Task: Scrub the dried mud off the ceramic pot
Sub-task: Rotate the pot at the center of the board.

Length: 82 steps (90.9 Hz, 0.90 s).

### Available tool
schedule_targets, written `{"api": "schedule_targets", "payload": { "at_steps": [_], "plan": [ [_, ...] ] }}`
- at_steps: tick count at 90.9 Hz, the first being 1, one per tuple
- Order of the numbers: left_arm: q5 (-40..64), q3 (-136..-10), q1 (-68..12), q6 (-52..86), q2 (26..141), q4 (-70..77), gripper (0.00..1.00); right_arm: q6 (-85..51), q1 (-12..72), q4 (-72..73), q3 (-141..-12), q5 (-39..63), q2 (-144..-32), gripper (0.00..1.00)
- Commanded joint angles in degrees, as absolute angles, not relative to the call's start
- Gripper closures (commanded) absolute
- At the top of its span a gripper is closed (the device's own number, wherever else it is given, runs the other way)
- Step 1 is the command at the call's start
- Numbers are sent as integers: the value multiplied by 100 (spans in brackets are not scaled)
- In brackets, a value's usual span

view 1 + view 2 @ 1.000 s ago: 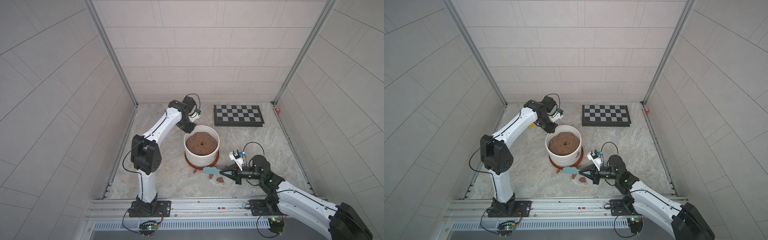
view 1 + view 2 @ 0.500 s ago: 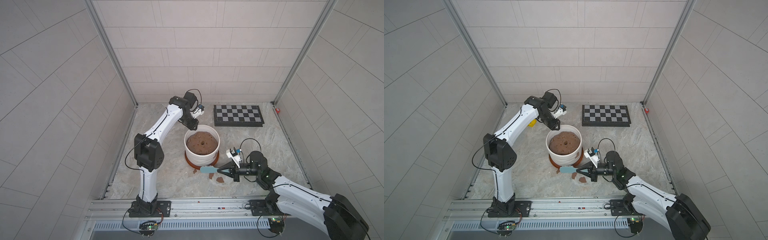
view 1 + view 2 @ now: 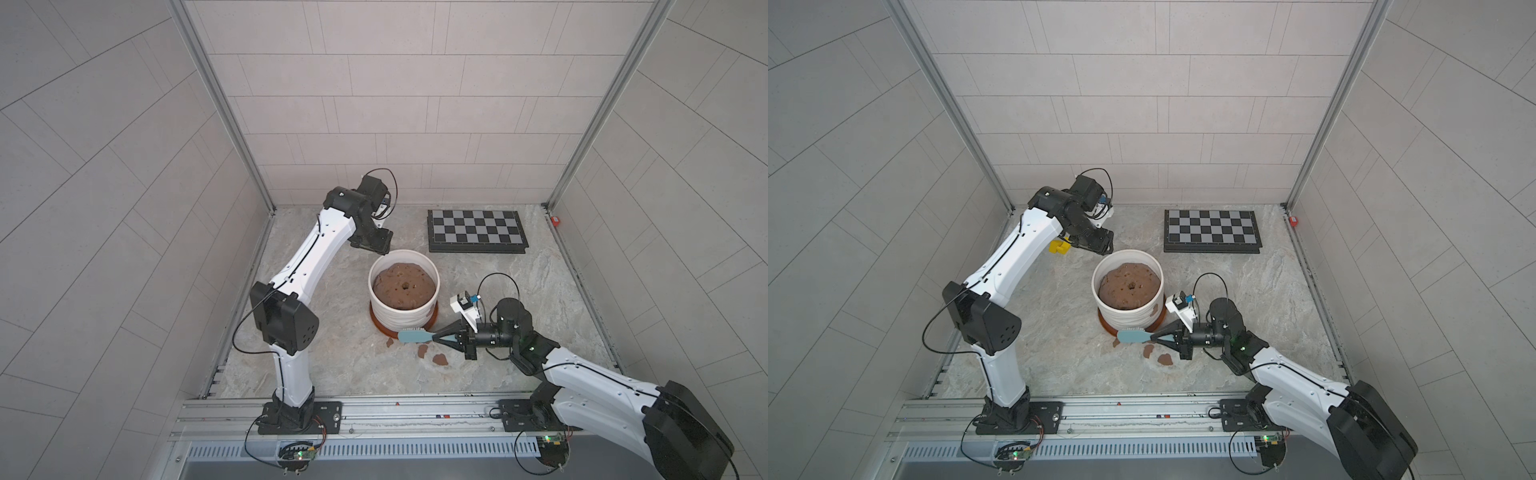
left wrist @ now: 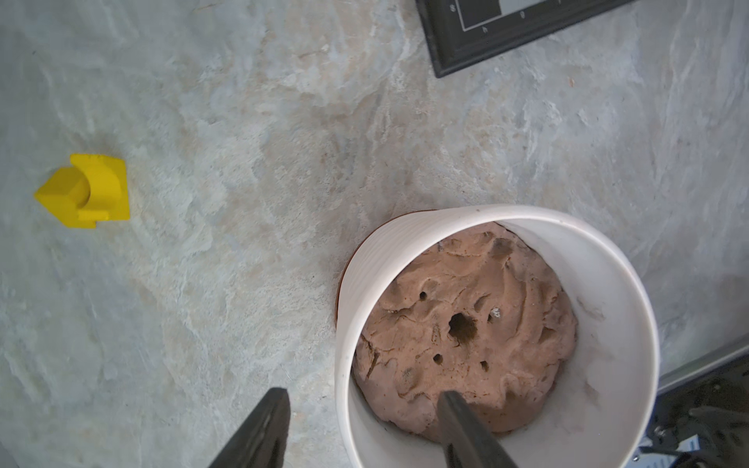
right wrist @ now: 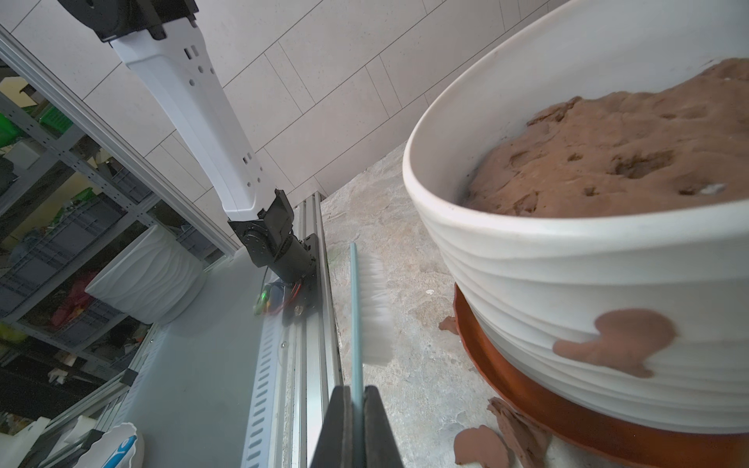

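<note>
One mud blotch (image 5: 616, 340) stains the pot (image 5: 567, 259) near brush (image 5: 375, 308) in right pincer (image 5: 356, 395).

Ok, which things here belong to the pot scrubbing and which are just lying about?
For the job: ceramic pot; dried mud blotch on its side; brush, clamped in the right fingers; loose mud flakes near the brush.
Lying about: chessboard; yellow block; saucer under the pot; soil mound inside it.
</note>
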<state>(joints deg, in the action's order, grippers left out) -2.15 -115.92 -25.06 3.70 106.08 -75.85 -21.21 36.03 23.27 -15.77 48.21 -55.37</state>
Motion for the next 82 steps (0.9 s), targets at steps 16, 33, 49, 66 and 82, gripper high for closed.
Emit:
{"api": "schedule_targets", "payload": {
  "at_steps": [16, 33, 49, 66, 82],
  "plan": [
    [-626, -9937, -2735, 2200, 9479, -7205, 37, -2083, 3604, 2625, -1727, 4708, -5584, 100],
    [-1024, -9419, -3033, 2836, 9238, -7076, 40, -2140, 3588, 2766, -1740, 4702, -5714, 100],
    [-870, -8949, -3191, 3070, 9213, -6756, 45, -2153, 3577, 2758, -1739, 4702, -5693, 100],
    [-918, -8644, -3328, 3234, 9166, -6480, 52, -2180, 3568, 2725, -1728, 4710, -5568, 100],
    [-898, -8488, -3366, 3237, 9294, -6428, 61, -2188, 3568, 2738, -1740, 4895, -5521, 100]
  ]
}}
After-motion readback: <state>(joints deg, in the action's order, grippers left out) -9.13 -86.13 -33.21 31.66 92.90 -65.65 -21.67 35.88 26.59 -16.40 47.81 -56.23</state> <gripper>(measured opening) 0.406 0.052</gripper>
